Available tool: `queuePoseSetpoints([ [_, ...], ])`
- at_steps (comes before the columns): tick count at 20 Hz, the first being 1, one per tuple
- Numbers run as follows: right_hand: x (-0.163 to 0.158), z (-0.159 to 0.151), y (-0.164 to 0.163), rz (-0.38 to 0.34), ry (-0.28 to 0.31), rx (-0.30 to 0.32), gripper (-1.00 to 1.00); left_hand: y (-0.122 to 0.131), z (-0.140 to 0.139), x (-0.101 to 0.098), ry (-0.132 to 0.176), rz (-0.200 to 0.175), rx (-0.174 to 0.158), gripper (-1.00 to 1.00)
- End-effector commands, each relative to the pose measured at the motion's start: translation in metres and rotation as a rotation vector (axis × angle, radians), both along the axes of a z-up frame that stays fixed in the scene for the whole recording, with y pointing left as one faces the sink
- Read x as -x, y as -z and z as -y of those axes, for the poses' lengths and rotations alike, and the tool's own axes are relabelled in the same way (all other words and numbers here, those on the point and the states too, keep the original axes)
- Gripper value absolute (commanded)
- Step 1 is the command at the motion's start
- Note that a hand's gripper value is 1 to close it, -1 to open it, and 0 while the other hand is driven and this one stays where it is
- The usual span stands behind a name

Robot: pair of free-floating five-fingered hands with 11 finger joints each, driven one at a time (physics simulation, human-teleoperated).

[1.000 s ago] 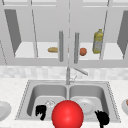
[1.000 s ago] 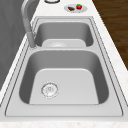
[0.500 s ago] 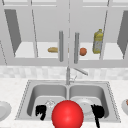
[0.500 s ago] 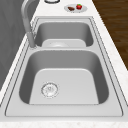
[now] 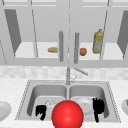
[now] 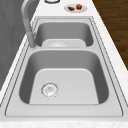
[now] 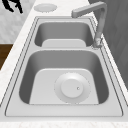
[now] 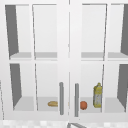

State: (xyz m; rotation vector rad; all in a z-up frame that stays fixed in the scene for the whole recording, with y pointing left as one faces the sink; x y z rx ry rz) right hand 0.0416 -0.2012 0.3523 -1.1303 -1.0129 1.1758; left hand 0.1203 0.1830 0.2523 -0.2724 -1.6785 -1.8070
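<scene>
Seen from the front: double steel sink (image 5: 25,100) set in a pale bench (image 5: 10,87), with a large red ball (image 5: 67,114) low at centre, before the divider. Left hand (image 5: 41,111) just left of the ball, fingers seemingly curled downward, holding nothing. Right hand (image 5: 98,107) just right of it, fingers straight and pointing up, over the right basin near a white plate (image 5: 83,105). Above, a glass-doored cabinet (image 8: 65,62) holding a bread roll (image 8: 52,103), a tomato (image 8: 83,105) and an oil bottle (image 8: 97,95).
</scene>
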Motion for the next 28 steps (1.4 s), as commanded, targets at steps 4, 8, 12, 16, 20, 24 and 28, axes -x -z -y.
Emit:
queuePoseSetpoints([
  [4, 0.000, 0.000, -0.019, 0.106, 0.153, -0.066, -1.00, 0.000, 0.000, 0.000, 0.000, 0.000, 0.000, 0.00],
  [8, 0.000, -0.002, -0.026, 0.138, 0.216, -0.085, -1.00, 0.000, 0.000, 0.000, 0.000, 0.000, 0.000, 0.00],
  [12, 0.000, -0.003, -0.030, 0.162, 0.276, -0.109, -1.00, 0.000, 0.000, 0.000, 0.000, 0.000, 0.000, 0.00],
  [16, 0.000, -0.006, -0.030, 0.164, 0.324, -0.143, -1.00, 0.000, 0.000, 0.000, 0.000, 0.000, 0.000, 0.00],
  [20, -0.007, -0.008, -0.030, 0.155, 0.358, -0.185, -1.00, 0.000, 0.000, 0.000, 0.000, 0.000, 0.000, 0.00],
  [24, -0.016, -0.013, -0.027, 0.123, 0.364, -0.226, -1.00, 0.000, 0.000, 0.000, 0.000, 0.000, 0.000, 0.00],
  [28, -0.023, -0.018, -0.022, 0.133, 0.386, -0.279, -1.00, 0.000, 0.000, 0.000, 0.000, 0.000, 0.000, 0.00],
])
